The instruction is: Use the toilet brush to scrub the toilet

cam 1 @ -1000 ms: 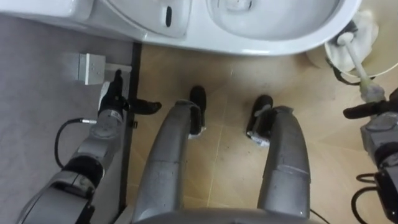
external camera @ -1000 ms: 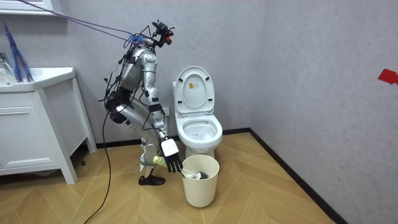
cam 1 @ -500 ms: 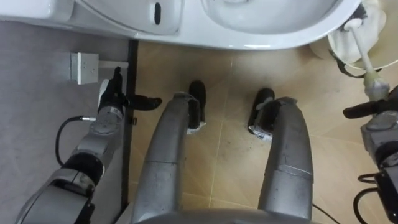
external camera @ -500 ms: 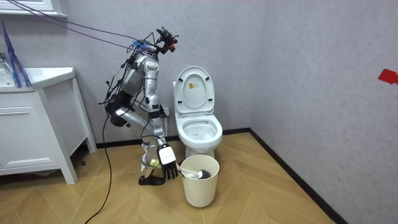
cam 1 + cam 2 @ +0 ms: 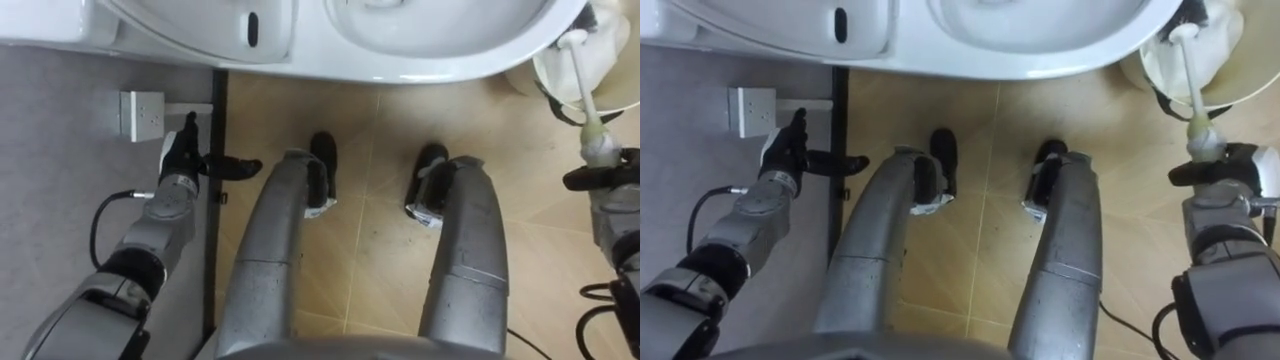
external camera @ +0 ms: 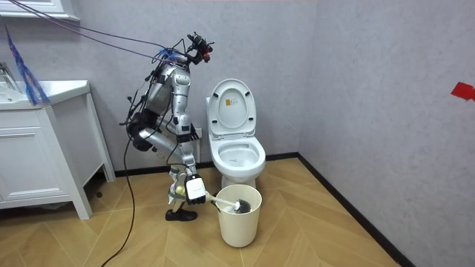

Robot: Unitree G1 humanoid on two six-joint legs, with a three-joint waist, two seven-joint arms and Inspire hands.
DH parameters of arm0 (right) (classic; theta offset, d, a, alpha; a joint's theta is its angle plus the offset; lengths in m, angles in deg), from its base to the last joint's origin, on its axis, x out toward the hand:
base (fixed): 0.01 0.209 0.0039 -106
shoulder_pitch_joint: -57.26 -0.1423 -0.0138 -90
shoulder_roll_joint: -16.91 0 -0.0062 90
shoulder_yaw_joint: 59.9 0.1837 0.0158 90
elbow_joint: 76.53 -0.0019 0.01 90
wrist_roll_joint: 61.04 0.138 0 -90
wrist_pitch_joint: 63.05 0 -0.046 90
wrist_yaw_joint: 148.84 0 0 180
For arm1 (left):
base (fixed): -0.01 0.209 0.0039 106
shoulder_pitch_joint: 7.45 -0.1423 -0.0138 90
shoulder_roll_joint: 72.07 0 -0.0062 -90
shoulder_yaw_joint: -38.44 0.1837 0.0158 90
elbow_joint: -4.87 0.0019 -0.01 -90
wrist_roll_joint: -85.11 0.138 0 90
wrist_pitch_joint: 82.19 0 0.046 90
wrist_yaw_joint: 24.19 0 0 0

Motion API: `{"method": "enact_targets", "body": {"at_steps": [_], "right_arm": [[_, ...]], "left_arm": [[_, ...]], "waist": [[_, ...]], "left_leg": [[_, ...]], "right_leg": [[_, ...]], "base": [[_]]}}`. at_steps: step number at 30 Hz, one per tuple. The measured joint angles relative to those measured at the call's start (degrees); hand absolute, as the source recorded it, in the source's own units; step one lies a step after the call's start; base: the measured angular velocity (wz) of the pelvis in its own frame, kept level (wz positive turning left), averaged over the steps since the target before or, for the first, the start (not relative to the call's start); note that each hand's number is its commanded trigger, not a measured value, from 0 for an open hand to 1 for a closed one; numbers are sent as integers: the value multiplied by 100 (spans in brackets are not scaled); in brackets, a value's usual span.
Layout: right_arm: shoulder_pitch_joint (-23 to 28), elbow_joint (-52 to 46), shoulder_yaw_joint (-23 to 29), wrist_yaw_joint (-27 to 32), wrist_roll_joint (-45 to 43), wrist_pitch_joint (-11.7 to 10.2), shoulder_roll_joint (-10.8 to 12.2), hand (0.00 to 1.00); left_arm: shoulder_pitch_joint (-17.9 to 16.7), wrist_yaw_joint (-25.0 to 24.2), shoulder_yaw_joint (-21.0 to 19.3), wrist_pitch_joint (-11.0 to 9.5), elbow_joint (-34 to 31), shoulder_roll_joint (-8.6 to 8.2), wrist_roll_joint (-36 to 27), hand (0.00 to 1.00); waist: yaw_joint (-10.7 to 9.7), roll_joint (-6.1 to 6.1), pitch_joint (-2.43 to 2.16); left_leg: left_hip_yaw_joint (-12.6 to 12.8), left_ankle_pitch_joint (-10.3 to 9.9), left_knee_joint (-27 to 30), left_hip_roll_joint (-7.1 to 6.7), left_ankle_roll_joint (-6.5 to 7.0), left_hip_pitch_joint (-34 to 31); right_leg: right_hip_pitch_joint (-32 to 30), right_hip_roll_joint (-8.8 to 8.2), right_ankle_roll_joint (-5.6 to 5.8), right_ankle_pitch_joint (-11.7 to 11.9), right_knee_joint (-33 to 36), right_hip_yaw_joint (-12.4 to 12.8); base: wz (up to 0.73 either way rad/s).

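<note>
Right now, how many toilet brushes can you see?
1. The white long-handled toilet brush has its head in the cream round bin beside the white toilet, and its handle is gripped by the right hand. More could be hidden inside the bin.

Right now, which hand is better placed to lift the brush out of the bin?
Right. The right hand grips the brush, whose head sits in the bin; the left hand hangs open by the wall socket, far from it.
</note>
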Motion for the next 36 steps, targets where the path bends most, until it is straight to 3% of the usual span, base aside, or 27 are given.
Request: {"method": "enact_targets", "body": {"at_steps": [4, 10, 17, 19, 20, 24, 29, 34, 36], "right_arm": [[92, -1, -31, -130, 21, 47, 6, 100], [418, -57, -153, -268, 27, 144, 52, 100], [753, 23, -153, -479, 25, 171, 235, 100], [860, 37, -100, -563, 19, 160, 316, 100], [879, 36, -62, -607, 6, 138, 385, 100], [1091, 96, 121, -732, -2, 81, 499, 100], [1451, -75, 211, -779, -6, -22, 569, 100], [1891, -422, 296, -894, 1, -82, 699, 100], [2103, -603, 298, -894, 25, -120, 811, 100]], "left_arm": [[-115, 4, -9, 6, -163, 4, -13, 0], [-557, 6, -32, 6, -311, 30, -12, 0], [-1124, -37, -202, 2, -182, 46, 42, 0], [-1247, -121, -351, 0, -161, 50, 118, 0], [-1355, -195, -466, -12, -157, 56, 186, 0], [-1687, -432, -666, -105, -61, 61, 191, 0], [-1945, -627, -901, -113, 69, 61, 429, 0], [-2497, -831, -1187, -135, -142, 72, 525, 0], [-2733, -863, -1288, -136, -355, 57, 576, 0]], "waist": [[7, -1, 0], [2, -27, -10], [10, -116, -17], [-1, -197, -35], [9, -261, -69], [22, -362, -129], [18, -412, -139], [-20, -517, -197], [-37, -598, -250]], "left_leg": [[1, -1, -27, 31, -1, 154], [39, -32, -300, 85, -4, 822], [42, -8, -974, 180, -14, 2111], [31, 44, -1247, 183, -23, 2472], [15, 82, -1460, 187, -39, 2732], [-45, 120, -1986, 187, -48, 3586], [-109, 128, -2485, 182, -36, 4495], [-190, 149, -3057, 151, -36, 5363], [-192, 158, -3194, 143, -44, 5641]], "right_leg": [[168, 14, -6, 3, -47, -14], [832, 69, 0, 21, -357, -47], [2201, 183, 52, 128, -1155, -227], [2573, 245, 90, 191, -1451, -245], [2838, 295, 110, 253, -1693, -265], [3797, 395, 197, 340, -2351, -385], [4877, 450, 293, 390, -3030, -581], [5888, 538, 407, 468, -3781, -735], [6218, 556, 431, 487, -4003, -815]], "base": [[-3], [-9], [-7], [-2], [-7], [4], [14], [14], [14]]}}
